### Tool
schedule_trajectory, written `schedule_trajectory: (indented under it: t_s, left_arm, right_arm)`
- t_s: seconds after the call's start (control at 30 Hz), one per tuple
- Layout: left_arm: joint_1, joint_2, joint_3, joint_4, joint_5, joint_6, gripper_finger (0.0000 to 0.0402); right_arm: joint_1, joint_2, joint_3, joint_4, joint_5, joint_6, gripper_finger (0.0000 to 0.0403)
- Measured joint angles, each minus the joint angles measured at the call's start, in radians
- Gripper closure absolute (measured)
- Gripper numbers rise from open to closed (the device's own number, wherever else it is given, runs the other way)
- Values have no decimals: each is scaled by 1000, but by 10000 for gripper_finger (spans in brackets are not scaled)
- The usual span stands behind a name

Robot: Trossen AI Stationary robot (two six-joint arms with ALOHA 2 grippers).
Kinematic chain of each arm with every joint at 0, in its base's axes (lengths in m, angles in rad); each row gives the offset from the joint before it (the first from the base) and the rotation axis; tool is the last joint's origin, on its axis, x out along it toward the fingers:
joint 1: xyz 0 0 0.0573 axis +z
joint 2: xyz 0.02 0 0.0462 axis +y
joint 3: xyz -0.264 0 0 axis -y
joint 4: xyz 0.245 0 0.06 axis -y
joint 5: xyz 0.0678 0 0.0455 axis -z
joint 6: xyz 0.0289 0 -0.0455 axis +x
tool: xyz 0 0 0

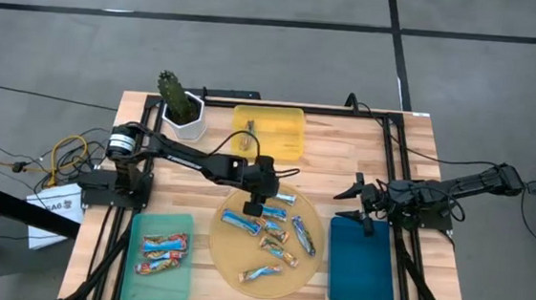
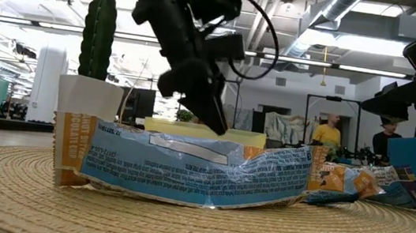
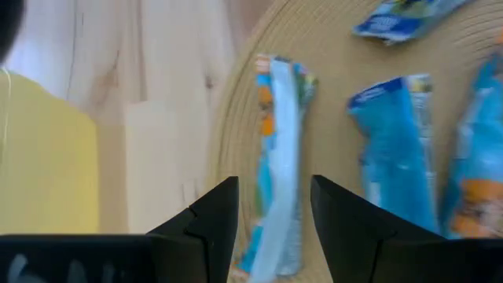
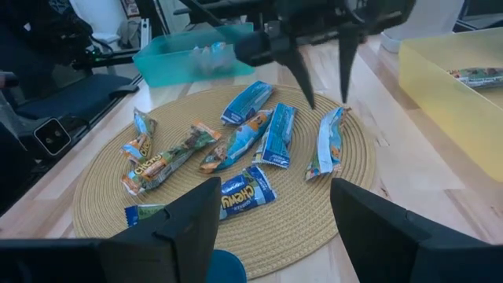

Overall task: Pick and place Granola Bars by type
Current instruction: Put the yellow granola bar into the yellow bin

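Several granola bars lie on a round woven mat (image 1: 308, 273) in the middle of the table. My left gripper (image 3: 271, 216) hovers open just above one blue-white bar (image 3: 280, 169) at the mat's far edge. Its two fingers stand on either side of the bar's length without touching it. In the right wrist view the same gripper (image 4: 326, 98) points down over that bar (image 4: 330, 141). Several more bars (image 1: 164, 247) lie in the teal tray (image 1: 186, 222), and one (image 1: 251, 128) lies in the yellow tray (image 1: 283, 142). My right gripper (image 4: 275, 228) waits open at the table's right side.
A blue tray (image 1: 363, 263) lies right of the mat, below my right gripper (image 1: 357, 207). A potted cactus (image 1: 178, 100) stands at the far left, next to the yellow tray. Other bars (image 3: 393, 149) lie close beside the one under my left gripper.
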Motion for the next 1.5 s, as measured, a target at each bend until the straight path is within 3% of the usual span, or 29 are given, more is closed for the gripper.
schedule_trajectory:
  t_s: [0.4, 1.27, 1.5]
  left_arm:
    - [6, 60, 32, -51, 40, 30, 248]
    - [26, 119, 51, -61, 7, 23, 250]
    - [26, 120, 62, -74, 5, 23, 308]
  right_arm:
    - [0, 0, 0, 1, 0, 0, 168]
    - [0, 0, 0, 1, 0, 0, 168]
    - [0, 0, 0, 1, 0, 0, 168]
